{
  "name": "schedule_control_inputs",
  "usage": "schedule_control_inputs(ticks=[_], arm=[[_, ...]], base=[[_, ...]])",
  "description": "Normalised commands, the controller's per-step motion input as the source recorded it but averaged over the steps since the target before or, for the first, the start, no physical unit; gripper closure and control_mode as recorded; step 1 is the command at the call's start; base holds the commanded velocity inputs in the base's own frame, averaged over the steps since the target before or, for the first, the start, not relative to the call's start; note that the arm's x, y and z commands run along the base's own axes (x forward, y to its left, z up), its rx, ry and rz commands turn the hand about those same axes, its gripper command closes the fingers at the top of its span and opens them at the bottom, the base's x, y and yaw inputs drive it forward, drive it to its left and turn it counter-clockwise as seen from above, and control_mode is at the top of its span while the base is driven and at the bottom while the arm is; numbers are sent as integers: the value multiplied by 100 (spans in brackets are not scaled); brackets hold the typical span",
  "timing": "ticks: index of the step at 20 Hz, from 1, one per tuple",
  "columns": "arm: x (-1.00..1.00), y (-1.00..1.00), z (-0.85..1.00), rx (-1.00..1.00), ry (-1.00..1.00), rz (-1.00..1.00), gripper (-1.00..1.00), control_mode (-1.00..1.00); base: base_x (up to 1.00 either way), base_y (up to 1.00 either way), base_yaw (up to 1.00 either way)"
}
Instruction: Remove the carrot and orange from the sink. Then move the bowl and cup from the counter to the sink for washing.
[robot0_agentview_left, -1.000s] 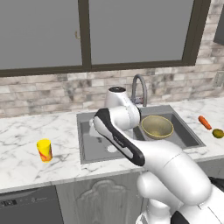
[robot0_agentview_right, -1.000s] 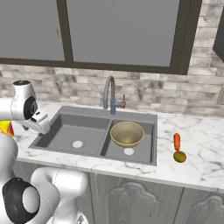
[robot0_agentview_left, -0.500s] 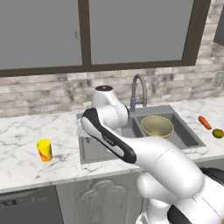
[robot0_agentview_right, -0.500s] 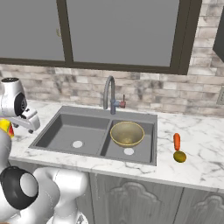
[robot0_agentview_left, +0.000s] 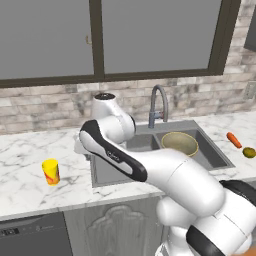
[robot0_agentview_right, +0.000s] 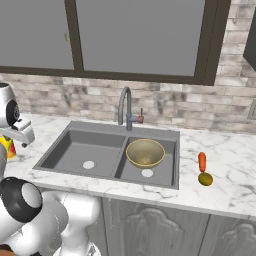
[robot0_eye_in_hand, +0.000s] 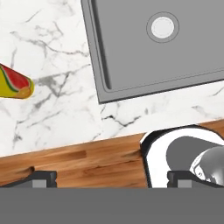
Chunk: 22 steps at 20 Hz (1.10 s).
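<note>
The yellow cup (robot0_agentview_left: 50, 171) with its red swirl stands on the white marble counter (robot0_agentview_left: 25, 150) left of the sink (robot0_agentview_left: 107, 167). It lies at the left edge of the hand view (robot0_eye_in_hand: 15, 85), and in the right base view the cup (robot0_agentview_right: 7, 148) peeks out below my hand. My gripper (robot0_eye_in_hand: 111, 178) is open with nothing between its fingers, above the counter beside the sink's left basin (robot0_eye_in_hand: 175, 57). The bowl (robot0_agentview_left: 179, 143) sits in the right basin. On the counter right of the sink lie the carrot (robot0_agentview_left: 233, 139) and the orange (robot0_agentview_left: 249, 152).
The arched grey faucet (robot0_agentview_left: 157, 106) rises behind the sink's middle. A brick wall and dark windows close off the back. My own arm link (robot0_agentview_left: 112, 150) crosses in front of the left basin. Wooden floor (robot0_eye_in_hand: 78, 157) shows past the counter's front edge.
The arm has swung left, from over the sink to the counter edge by the left basin, nearer the cup. Bowl, carrot and orange have not moved.
</note>
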Motion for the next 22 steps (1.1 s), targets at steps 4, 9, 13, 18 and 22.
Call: schedule_control_inputs(ticks=[4, 9, 13, 18, 22], arm=[[5, 34, 3, 0, 0, 0, -100, -100], [6, 30, 0, 0, 2, 0, -100, -100], [11, 29, 0, 0, 4, 0, -100, -100], [17, 29, -2, 0, 6, 0, -100, -100], [17, 28, -8, 0, 7, 0, -100, -100]], base=[[0, 0, 0], [0, 0, 0], [0, 0, 0], [0, 0, 0], [0, 0, 0]])
